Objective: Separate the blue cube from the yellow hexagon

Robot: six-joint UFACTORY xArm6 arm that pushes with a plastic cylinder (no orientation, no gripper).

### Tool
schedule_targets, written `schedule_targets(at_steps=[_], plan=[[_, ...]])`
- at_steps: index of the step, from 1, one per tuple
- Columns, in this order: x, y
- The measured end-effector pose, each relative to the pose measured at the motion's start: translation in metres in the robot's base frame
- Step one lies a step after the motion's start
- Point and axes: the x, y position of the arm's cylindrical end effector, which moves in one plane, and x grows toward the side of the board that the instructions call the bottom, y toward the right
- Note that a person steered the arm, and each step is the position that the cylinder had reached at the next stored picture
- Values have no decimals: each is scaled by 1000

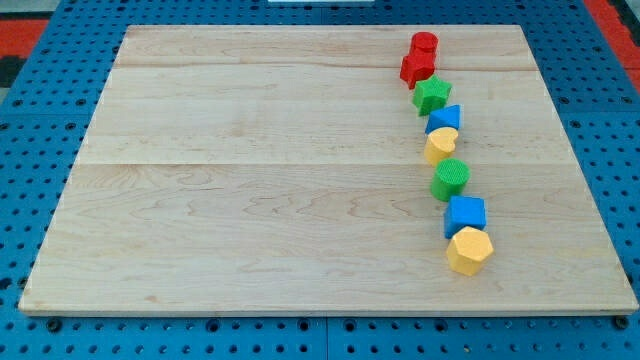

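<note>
The blue cube (pixel 465 214) sits near the right side of the wooden counter (pixel 250 180), toward the near edge, and the yellow hexagon (pixel 469 250) lies just nearer than it, apparently touching its near face. The pair's line of contact runs roughly left to right, so the two part along the near-far direction: pushing the cube farther or sideways, or the hexagon nearer or sideways, would open a gap. There is little counter left on the near side of the hexagon, so I judge a sideways push to the left the safer one.

Just beyond the cube stands a green cylinder-like block (pixel 451 179), close to it, which would crowd a push straight away. Farther along the same column are a small yellow block (pixel 440 146), a second blue block (pixel 444 119), a green star-like block (pixel 432 95) and two red blocks (pixel 419 58).

My tip does not show anywhere, so which way the cube lies from it cannot be told; there is no pincer in view to report.
</note>
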Motion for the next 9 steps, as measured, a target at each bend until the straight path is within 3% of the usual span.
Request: schedule_targets(at_steps=[2,3,4,6,9], plan=[[-77,-13],[-100,-60],[-77,-65],[-37,-135],[-36,-328]])
